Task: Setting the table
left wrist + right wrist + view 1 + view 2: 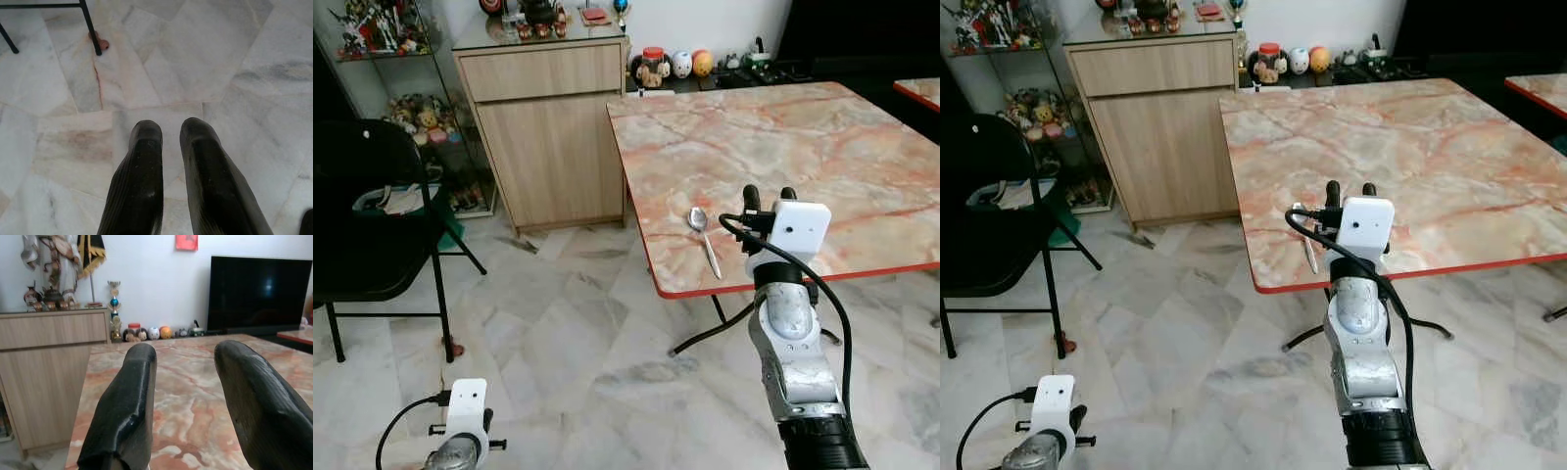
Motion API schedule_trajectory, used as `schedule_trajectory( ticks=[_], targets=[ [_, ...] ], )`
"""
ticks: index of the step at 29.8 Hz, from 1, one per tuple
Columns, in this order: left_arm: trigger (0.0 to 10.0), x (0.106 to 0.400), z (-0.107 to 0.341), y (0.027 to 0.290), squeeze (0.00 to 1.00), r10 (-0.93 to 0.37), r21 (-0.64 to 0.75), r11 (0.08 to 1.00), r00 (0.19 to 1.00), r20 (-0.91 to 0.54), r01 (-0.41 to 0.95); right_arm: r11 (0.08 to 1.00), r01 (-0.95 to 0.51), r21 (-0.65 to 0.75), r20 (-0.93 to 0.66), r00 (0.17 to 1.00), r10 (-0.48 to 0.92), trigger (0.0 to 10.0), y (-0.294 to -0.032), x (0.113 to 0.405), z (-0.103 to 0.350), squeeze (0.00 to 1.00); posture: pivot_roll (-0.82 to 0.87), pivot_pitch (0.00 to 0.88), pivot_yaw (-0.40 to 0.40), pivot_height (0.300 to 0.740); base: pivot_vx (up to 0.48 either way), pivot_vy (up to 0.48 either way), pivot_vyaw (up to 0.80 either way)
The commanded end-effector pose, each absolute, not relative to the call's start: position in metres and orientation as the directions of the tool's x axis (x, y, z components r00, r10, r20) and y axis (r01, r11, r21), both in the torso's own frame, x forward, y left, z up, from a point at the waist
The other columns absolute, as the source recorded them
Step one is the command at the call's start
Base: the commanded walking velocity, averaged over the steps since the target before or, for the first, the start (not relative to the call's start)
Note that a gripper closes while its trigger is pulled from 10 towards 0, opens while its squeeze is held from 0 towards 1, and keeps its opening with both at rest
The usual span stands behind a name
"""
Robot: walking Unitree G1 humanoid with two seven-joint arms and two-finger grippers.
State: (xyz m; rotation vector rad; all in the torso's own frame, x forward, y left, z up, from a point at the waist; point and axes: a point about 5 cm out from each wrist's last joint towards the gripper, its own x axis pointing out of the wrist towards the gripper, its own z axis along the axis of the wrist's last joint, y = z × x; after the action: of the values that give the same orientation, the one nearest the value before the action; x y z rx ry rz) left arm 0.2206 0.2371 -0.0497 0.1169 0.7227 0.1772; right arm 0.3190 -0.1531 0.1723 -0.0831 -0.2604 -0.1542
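Observation:
A metal spoon (703, 235) lies alone on the marble table (803, 137), near its front left corner, bowl pointing away from me. My right gripper (770, 194) is raised over the table's red front edge, just right of the spoon and apart from it. In the right wrist view its fingers (129, 396) stand open with nothing between them. My left gripper (171, 142) hangs low at my left over the floor, its fingers a narrow gap apart and holding nothing.
A wooden cabinet (548, 127) stands against the wall left of the table. A black folding chair (372, 215) and a glass shelf of figures (411, 108) are at far left. A second red-edged table (920, 90) shows at the right. Marble floor lies before me.

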Motion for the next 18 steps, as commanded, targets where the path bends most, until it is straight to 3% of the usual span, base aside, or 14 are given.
schedule_trajectory(
  ticks=[1, 7, 18],
  targets=[
    [10.0, 0.216, -0.053, 0.237, 0.00, 0.203, 0.183, 0.977, 0.718, -0.666, -0.106, 0.984, 0.165, -0.067, 0.259, 0.955, -0.142, 10.0, -0.153, 0.319, 0.173, 0.00, 0.02, 0.000, 0.006, 0.740, 0.356, 0.000, 0.00],
    [10.0, 0.216, -0.053, 0.237, 0.00, 0.204, 0.182, 0.977, 0.717, -0.666, -0.109, 0.984, 0.166, -0.072, 0.246, 0.959, -0.144, 10.0, -0.153, 0.318, 0.171, 0.00, 0.02, 0.000, 0.005, 0.740, 0.338, 0.000, 0.00],
    [10.0, 0.215, -0.054, 0.237, 0.00, 0.205, 0.180, 0.977, 0.716, -0.667, -0.112, 0.981, 0.164, -0.100, 0.171, 0.974, -0.145, 10.0, -0.155, 0.309, 0.158, 0.00, 0.02, 0.000, 0.003, 0.740, 0.000, 0.000, 0.00]
  ],
)
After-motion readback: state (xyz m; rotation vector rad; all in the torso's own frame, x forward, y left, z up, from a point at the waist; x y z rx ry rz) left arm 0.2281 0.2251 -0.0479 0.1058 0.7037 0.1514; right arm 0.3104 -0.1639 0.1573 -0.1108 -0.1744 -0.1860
